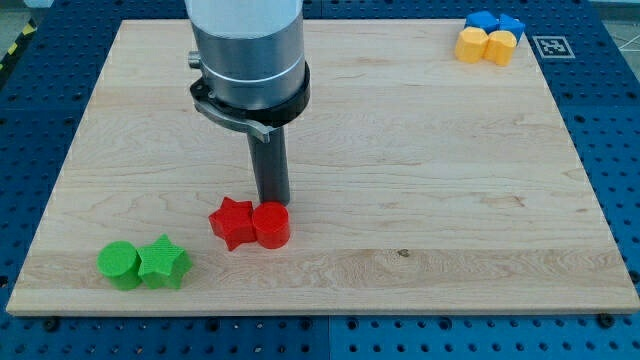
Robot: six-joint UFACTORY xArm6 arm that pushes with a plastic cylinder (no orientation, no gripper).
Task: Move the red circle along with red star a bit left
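The red circle [271,225] sits on the wooden board, touching the red star [232,221] on its left side. My tip [271,203] comes down just behind the red circle, on its top side in the view, touching or nearly touching it. The rod hangs from the grey arm body [248,55] at the view's top.
A green circle [120,265] and a green star [163,263] lie together at the board's bottom left. A blue block [494,23] and a yellow block [485,46] sit at the top right corner. The board's edge [320,312] runs along the bottom.
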